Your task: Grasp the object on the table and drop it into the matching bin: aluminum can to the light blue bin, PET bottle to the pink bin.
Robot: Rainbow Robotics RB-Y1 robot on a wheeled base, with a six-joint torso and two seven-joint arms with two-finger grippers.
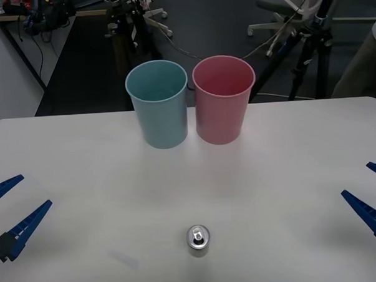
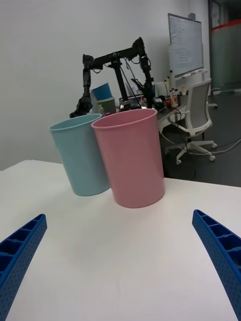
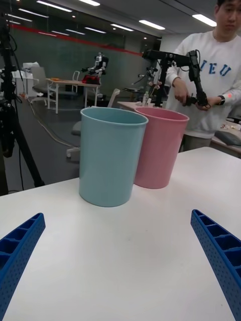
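I see the can (image 1: 198,239) upright on the table (image 1: 289,174), near its front edge, well short of both bins. The light blue bin (image 1: 157,103) and pink bin (image 1: 223,99) stand side by side at the far edge. My left gripper (image 1: 10,208) and right gripper (image 1: 374,192) hover at the table's sides, fingers spread, empty.

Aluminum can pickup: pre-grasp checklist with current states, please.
1. Aluminum can upright on the table, top and pull tab up: ok.
2. Space around the can bare for an approach: ok.
3. Left gripper open, at the table's left edge, holding nothing: ok.
4. Right gripper open, at the right edge, holding nothing: ok.
5. Light blue bin upright, mouth open, left of the pink bin: ok.
6. Gap between the two bins: cannot tell; they look to be touching or nearly so.
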